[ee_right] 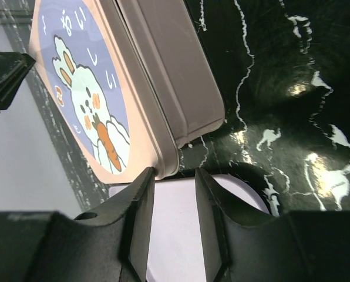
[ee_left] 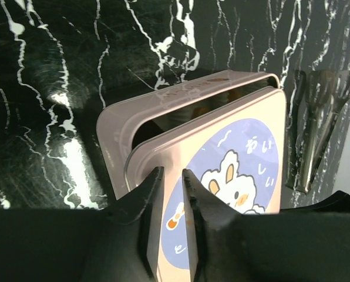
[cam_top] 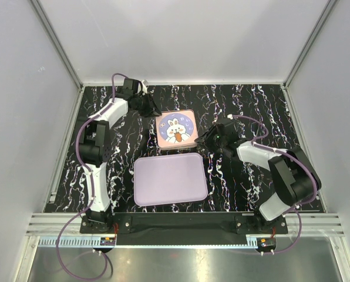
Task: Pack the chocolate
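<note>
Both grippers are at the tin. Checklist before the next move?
1. Seating of lid on tin: not ok. It is shifted, with a gap open along one side.
2. Whereabouts of chocolate: in the tin. Some brown pieces show through the gap, though the tin's inside is dark.
3. Room on tray: ok, nothing on it.
4. Release by left gripper: cannot tell. Its jaws are slightly apart over the lid's corner.
5. Release by right gripper: ok. Its jaws are apart, nothing is between them, and it is just off the lid's corner.
6. Spacing of arms: ok, at opposite corners.
</note>
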